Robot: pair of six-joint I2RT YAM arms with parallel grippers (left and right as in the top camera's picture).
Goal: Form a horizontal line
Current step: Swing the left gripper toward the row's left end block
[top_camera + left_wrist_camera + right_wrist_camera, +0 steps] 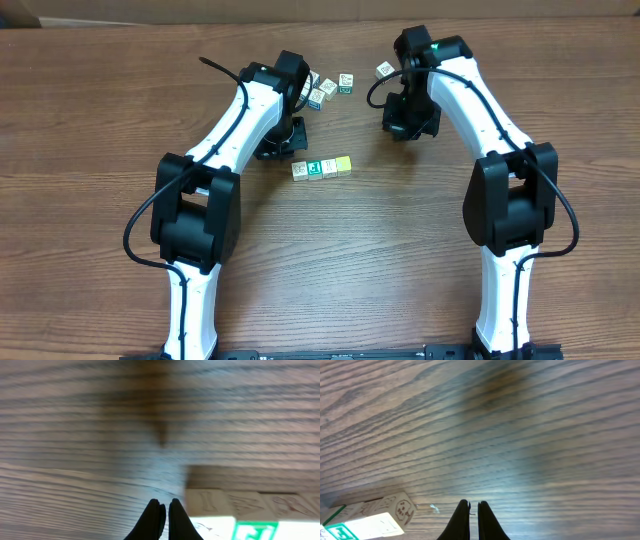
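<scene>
Beside the white end of the horizontal line (322, 168), your left tool (164, 502) is pinched together, empty; past its yellow end, the right tool (473, 504) is likewise together. Nudge with closed tips, low on the counter (100, 120), without opening gaps in it.

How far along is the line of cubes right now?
Done: a short row of four cubes lies side by side. In hand: nothing; the left hand and right hand are both shut and empty. Left: a loose cluster of cubes and one lone cube sit apart, farther back.
</scene>
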